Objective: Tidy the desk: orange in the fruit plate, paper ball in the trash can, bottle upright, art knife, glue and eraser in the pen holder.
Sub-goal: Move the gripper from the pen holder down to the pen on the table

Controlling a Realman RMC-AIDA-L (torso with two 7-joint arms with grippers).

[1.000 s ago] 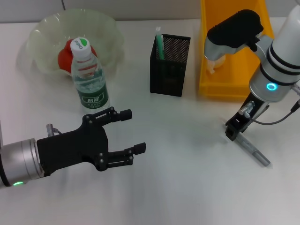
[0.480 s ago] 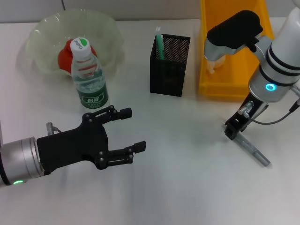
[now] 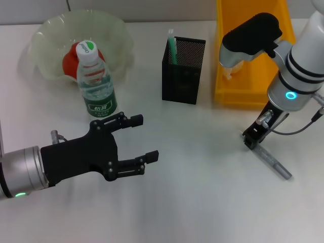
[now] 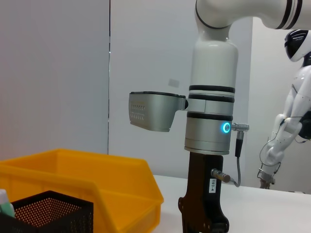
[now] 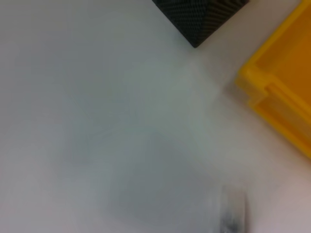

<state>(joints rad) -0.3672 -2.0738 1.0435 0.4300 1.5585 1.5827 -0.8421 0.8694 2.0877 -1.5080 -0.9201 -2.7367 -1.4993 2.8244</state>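
Head view: right gripper (image 3: 251, 140) is down at the white worktop (image 3: 202, 192), its tip touching one end of a grey knife (image 3: 271, 162) that lies flat and runs away from it toward the near right; cannot tell whether its fingers are apart or closed on the knife. Yellow trash can (image 3: 238, 91) sits just beyond this gripper, black mesh pen holder (image 3: 183, 71) farther to its left with a green stick standing inside. Left gripper (image 3: 143, 139) hovers low over the worktop, fingers (image 3: 135, 120) spread apart, holding nothing. Bottle (image 3: 95, 83) stands upright just beyond it, near but not touching; behind the bottle the pale green fruit plate (image 3: 50, 30) holds the orange (image 3: 71, 59). Left wrist view: the right arm's gripper (image 4: 204, 213) stands vertical straight ahead, trash can (image 4: 121, 189) and pen holder (image 4: 53, 211) off to one side of it. Right wrist view: bare worktop (image 5: 97, 121), a corner of the pen holder (image 5: 204, 14), an edge of the trash can (image 5: 282, 107), and a blurred grey bit of the knife (image 5: 232, 213).
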